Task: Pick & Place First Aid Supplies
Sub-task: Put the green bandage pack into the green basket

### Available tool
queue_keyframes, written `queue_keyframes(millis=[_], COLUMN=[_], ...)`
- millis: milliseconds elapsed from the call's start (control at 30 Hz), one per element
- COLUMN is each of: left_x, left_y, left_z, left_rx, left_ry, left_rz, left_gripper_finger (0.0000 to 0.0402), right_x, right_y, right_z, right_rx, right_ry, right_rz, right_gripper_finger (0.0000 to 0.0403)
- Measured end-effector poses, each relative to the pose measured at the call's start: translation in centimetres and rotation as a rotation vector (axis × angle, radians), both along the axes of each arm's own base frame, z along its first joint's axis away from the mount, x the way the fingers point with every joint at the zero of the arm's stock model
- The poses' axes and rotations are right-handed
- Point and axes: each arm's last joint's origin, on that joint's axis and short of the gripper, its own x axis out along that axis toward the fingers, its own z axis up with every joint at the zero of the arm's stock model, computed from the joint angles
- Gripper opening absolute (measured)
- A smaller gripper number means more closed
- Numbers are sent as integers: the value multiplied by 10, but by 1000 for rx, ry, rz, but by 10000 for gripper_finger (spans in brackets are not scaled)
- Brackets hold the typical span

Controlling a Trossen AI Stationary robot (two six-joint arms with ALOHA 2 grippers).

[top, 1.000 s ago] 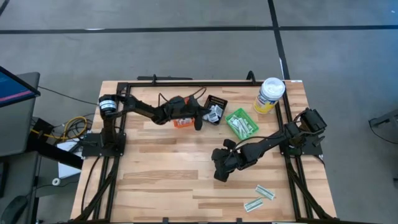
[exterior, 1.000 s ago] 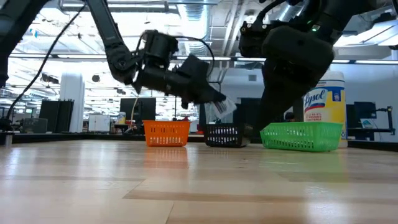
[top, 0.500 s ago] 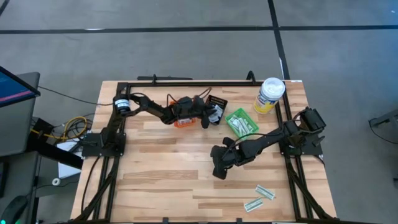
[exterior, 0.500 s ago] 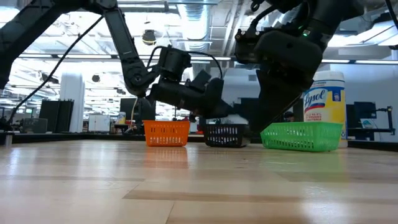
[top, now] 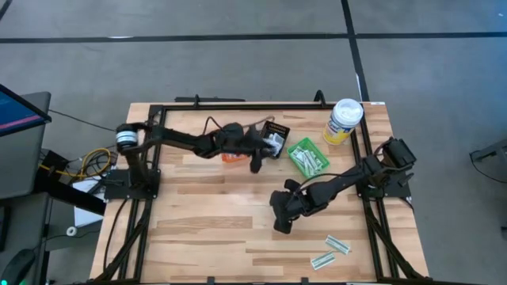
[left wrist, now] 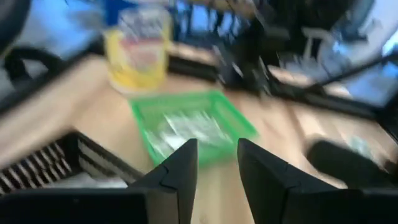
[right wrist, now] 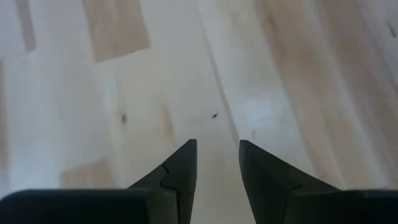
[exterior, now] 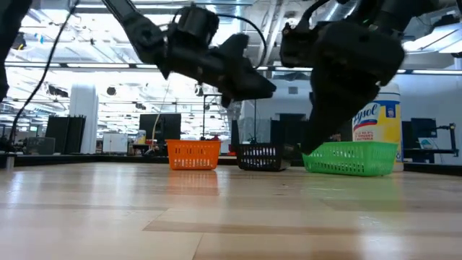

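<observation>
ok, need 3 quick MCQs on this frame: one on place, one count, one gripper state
1. Where do the loose pale-green strips lie?
A. by the right arm's near corner
B. in the orange bin
C. on the canister

2. How many small bins stand in the row?
A. two
B. three
C. five

3. The right gripper is:
A. clamped on a packet
B. open over bare table
C. inside the green bin

Key: A, the high view shows them there; B, orange bin, black bin, green bin; B, wood shows between its fingers.
</observation>
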Motion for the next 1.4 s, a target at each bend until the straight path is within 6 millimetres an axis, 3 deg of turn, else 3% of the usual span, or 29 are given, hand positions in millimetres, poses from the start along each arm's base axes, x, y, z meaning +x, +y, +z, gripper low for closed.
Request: queue_keyframes(millis=[200, 333, 500, 633, 800, 1100, 1400], left_x=[-30, -52, -77, -85, -88, -88, -88], left_y=[-43, -64, -80, -86, -88, -88, -88], left_z=[0, -7, -20, -31, -39, -38, -38], left_rx=[-17, -15, -12, -4, 5, -2, -39], left_ry=[117, 132, 164, 188, 216, 202, 201], left_rz=[-116, -180, -224, -197, -164, -160, -152], left_gripper_finger=[107, 106, 106, 106, 106, 106, 106], right_x=[-8, -17, -43, -71, -94, -111, -117], right_y=[23, 43, 59, 62, 76, 93, 78], right_z=[8, 17, 14, 11, 9, 8, -21], right_rx=[0, 106, 183, 131, 173, 204, 230], right_ry=[24, 117, 323, 505, 643, 671, 668], right_rz=[74, 143, 32, -150, -250, -254, -285], right_gripper_finger=[114, 114, 114, 114, 114, 114, 114])
